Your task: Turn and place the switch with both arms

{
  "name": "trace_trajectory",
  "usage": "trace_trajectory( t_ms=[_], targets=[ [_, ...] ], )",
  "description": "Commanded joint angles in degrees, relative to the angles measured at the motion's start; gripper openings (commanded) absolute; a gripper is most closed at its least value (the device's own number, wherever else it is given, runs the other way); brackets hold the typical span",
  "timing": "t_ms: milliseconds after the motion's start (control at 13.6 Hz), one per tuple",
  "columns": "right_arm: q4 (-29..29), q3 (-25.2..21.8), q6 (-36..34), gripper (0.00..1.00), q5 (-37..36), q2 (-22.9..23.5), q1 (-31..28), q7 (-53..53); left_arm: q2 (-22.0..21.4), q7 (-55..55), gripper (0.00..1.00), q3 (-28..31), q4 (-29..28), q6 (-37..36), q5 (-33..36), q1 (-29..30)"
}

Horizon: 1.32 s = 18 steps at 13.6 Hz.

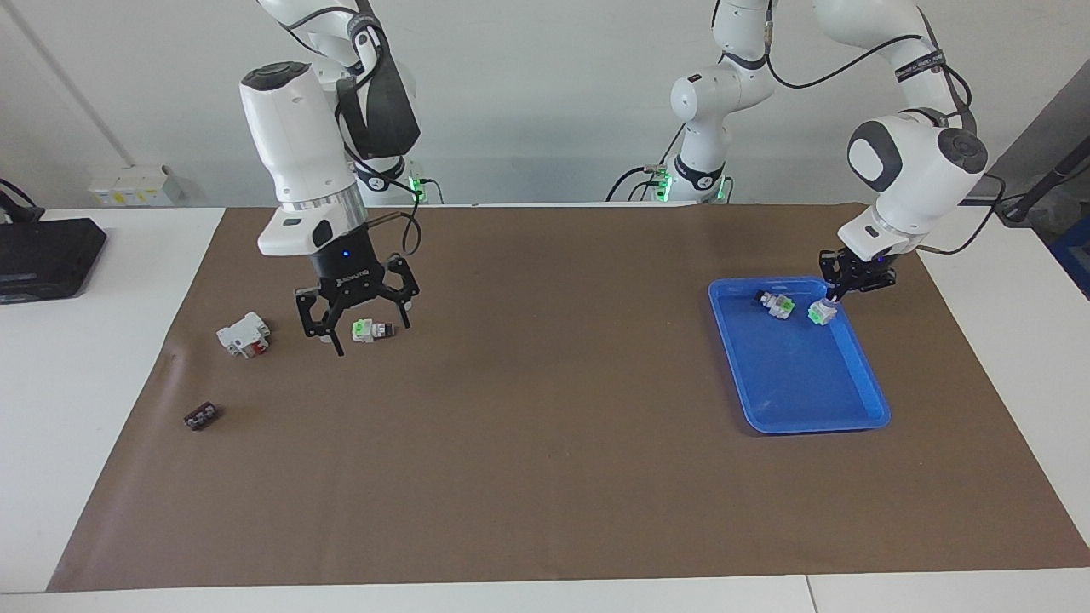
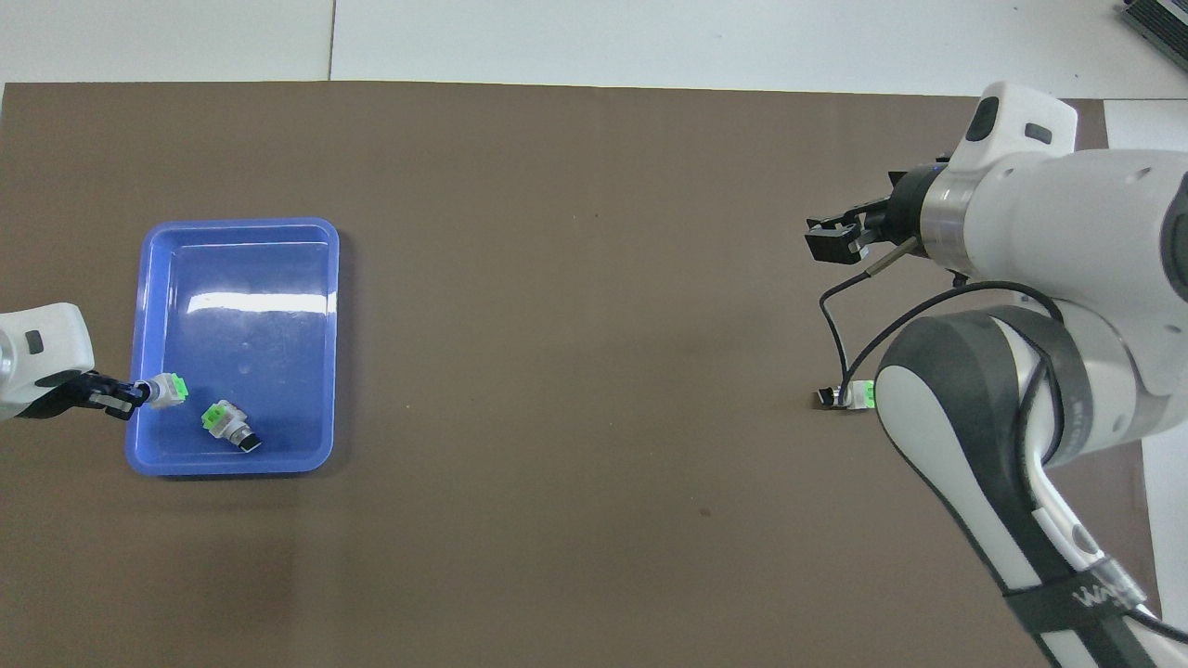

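The left hand (image 1: 839, 289) hangs over the corner of the blue tray (image 1: 856, 421) nearest the robots at the left arm's end of the counter (image 1: 545, 477), clenched on a switch (image 1: 822, 312) by its knob end. In the overhead view that held switch (image 2: 167, 390) lies level, its long axis running out from the fingertips (image 2: 119, 401) and its green face turned away from the hand, toward the tray's middle. Just past it, inside the tray, a second switch (image 2: 227, 425) lies slantwise on the floor, green face up toward the held one, black knob end toward the tray's near wall. The right hand (image 1: 358, 328) is high over the counter at the right arm's end, fingers spread wide and released, and a third switch (image 1: 372, 329) lies on the counter, long axis along the counter's length, green end toward the white block. The facing view alone shows that white block with a red part (image 1: 243, 334) beside the right hand, and a small dark piece (image 1: 201, 416) farther from the robots. From overhead the right arm covers both, and only the third switch peeks out.
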Motion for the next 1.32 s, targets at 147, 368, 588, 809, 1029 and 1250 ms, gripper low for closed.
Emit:
trace_trajectory(
  t_ms=[147,368,588,809,1029,1250],
  targets=[
    [3.81,-3.42,-17.65,1.0,-3.12,-5.21,-1.07,13.82,0.35,-1.3,0.65,-0.67,6.05,-3.95,1.09,-0.8],
    [8.45,-14.56,-26.88,1.0,-2.16,-6.01,4.98,13.9,3.52,-11.02,0.65,-0.93,18.77,-14.48,1.09,-5.09],
    [13.83,-16.35,-37.25,1.0,-1.45,-4.96,4.3,17.57,4.76,-22.01,0.65,-1.02,26.98,-23.28,1.09,-11.85],
    [11.03,-17.68,-37.81,1.0,0.75,-6.36,4.12,19.27,4.67,-33.27,0.64,-1.11,30.06,-26.72,1.09,-19.24],
    [9.08,-17.94,-37.98,1.0,1.01,-7.59,4.39,18.65,4.93,-34.27,0.7,-1.11,37.16,-33.39,1.17,-20.32],
    [9.26,-17.59,-38.42,1.0,0.31,-7.77,5.09,18.21,5.46,-34.18,0.82,-0.84,42.63,-38.68,0.82,-19.61]
  ],
)
